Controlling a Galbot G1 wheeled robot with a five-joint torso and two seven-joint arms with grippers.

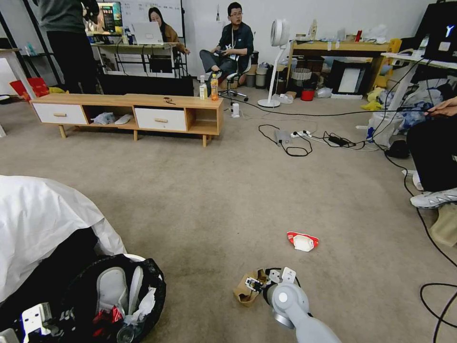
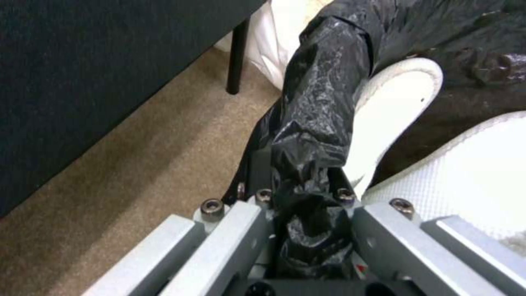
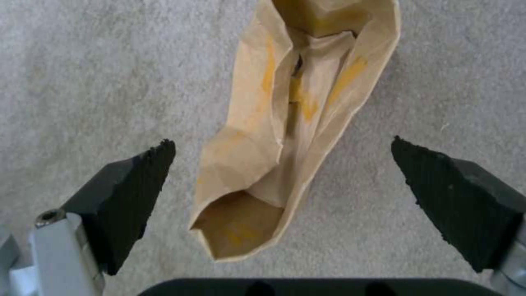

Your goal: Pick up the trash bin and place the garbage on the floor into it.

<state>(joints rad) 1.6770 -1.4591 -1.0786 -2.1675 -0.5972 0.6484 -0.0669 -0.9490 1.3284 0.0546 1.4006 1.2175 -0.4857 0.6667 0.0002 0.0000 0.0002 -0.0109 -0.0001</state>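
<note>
Carpet covers the floor point(image 1: 214, 200) all over the room. The right arm reaches low and forward, and the right claw point(image 1: 259, 285) points down over a tan crumpled paper bag point(image 1: 245, 290) that lies on the floor. In the right wrist view the 2 black pads point(image 3: 131, 197) stand wide open, 1 on each side of the paper bag point(image 3: 285, 135), and they do not touch it.

The left claw point(image 2: 307, 230) sits low at the robot's left side, beside the trash bin point(image 1: 114, 300). The left wrist view shows its 2 grey fingers point(image 2: 236, 242) pressed tight on a fold of the black bag point(image 2: 318, 123) at the bin's white rim point(image 2: 405, 94), so it has hold of the bin.

From the head view, the bin has white tissue, a red wrapper and a clear bottle point(image 1: 126, 333) inside it. A red-and-white packet point(image 1: 302, 241) lies on the floor a little past the paper bag, apart from it.
</note>
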